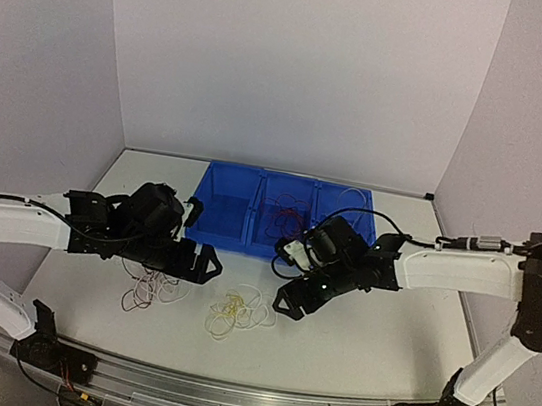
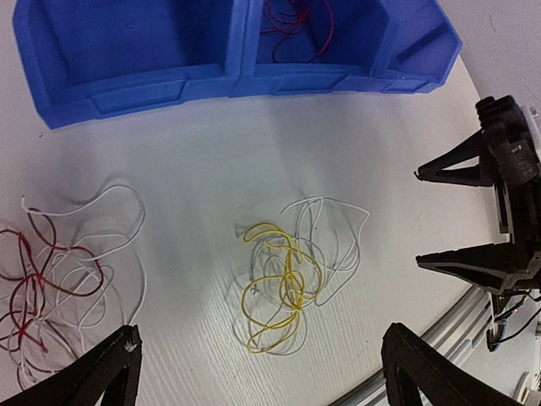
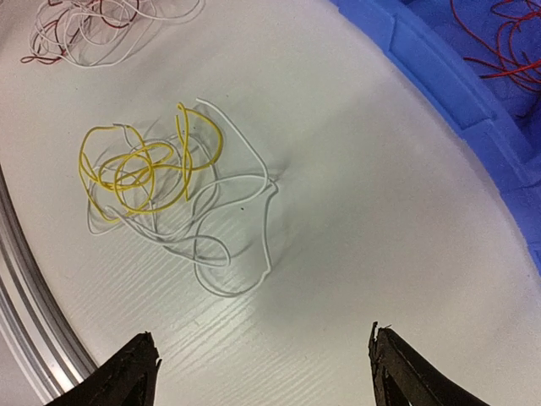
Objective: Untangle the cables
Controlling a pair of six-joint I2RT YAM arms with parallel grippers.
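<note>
Two knots of thin bendy wire down on the white surface [image 1: 382, 350] — a yellow and white knot [image 1: 236, 311] in the middle, a red and white knot [image 1: 153, 287] off to its left. One more small bunch of red wire [image 1: 285, 213] inside the middle one of three blue plastic bins [image 1: 225, 207]. Two black claws, both spread wide, holding nothing: left claw [image 2: 270, 372] between the two knots, right claw [image 3: 262, 372] just right of the yellow and white knot, touching no wire.

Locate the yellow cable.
Top view, table centre: the yellow cable lies tangled with a white cable, in front of the blue bins, right of the red-white tangle.
</note>
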